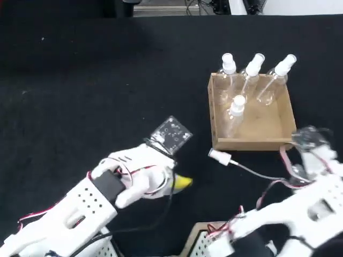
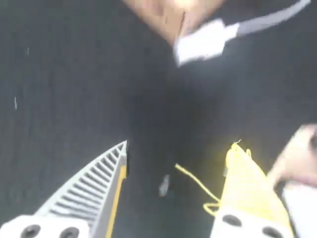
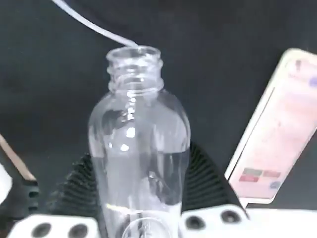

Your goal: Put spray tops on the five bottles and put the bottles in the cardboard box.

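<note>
A cardboard box (image 1: 252, 143) holds several clear bottles (image 1: 234, 115) with white spray tops on. In front of the box, a loose spray top (image 1: 219, 156) lies on the black table, its thin tube (image 1: 257, 174) trailing toward the right arm. The left gripper (image 1: 179, 182) is open just short of that spray top (image 2: 200, 42), with nothing between its grey and yellow fingers (image 2: 242, 171). The right gripper (image 3: 141, 168) is shut on an uncapped clear bottle (image 3: 138, 134). The bottle's open mouth points at the end of the tube (image 3: 94, 27).
The table is covered in black cloth (image 1: 96, 80), with open room to the left of and behind the box. A flat white and pink card-like object (image 3: 275, 134) stands beside the held bottle. Perforated mounting plates (image 1: 206, 241) sit at the near edge.
</note>
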